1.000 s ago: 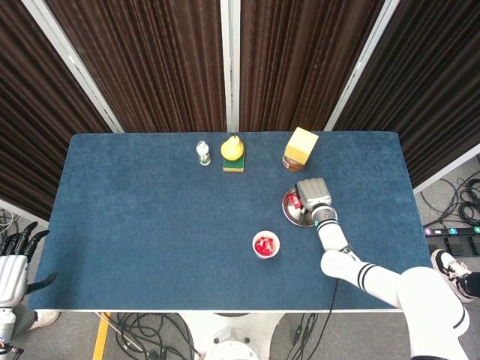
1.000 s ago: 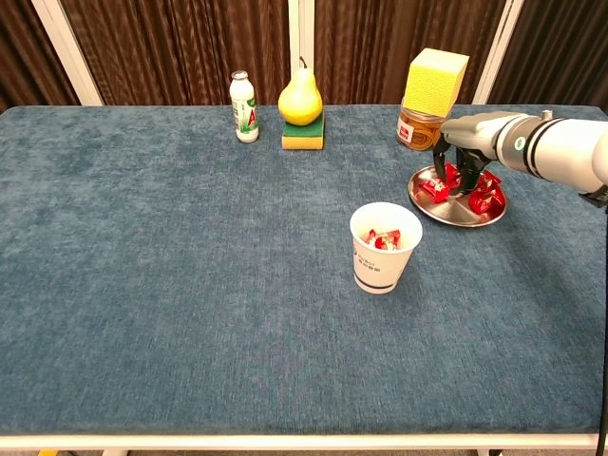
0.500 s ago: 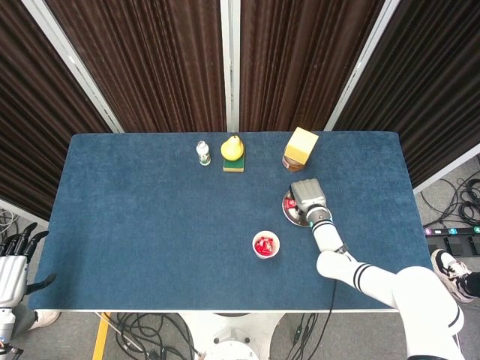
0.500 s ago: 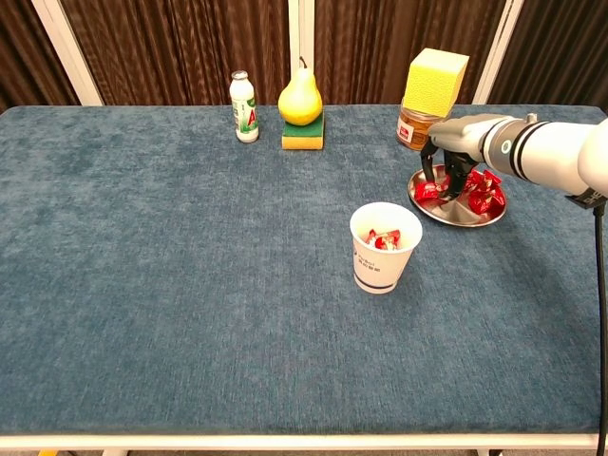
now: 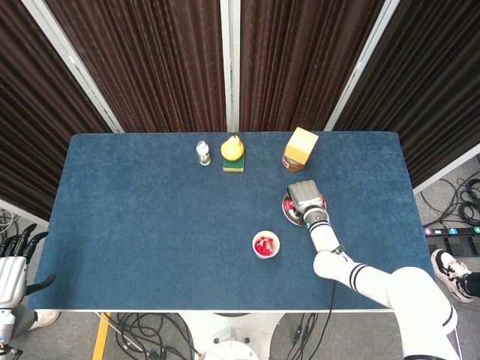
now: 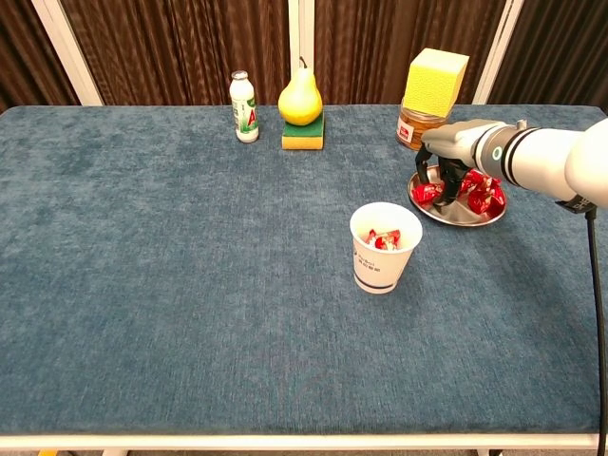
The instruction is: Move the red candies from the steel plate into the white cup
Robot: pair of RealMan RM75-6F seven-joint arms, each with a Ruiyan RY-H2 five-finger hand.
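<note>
R hand (image 6: 445, 166) fingers-down over steel plate (image 6: 458, 214)

I can read no text: print on the white cup (image 6: 380, 268) and small bottle (image 6: 245, 106) label is too small.

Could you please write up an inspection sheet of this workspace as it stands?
Surface: blue cloth table.
Job's things: steel plate holds red candies; white cup already has some inside.
Clutter: small bottle, pear on green sponge, yellow block atop jar.
Hands: right hand over the plate, fingers among candies, grip unclear; left hand open, off table.
Cables: on floor.
Surroundings: dark curtains.
</note>
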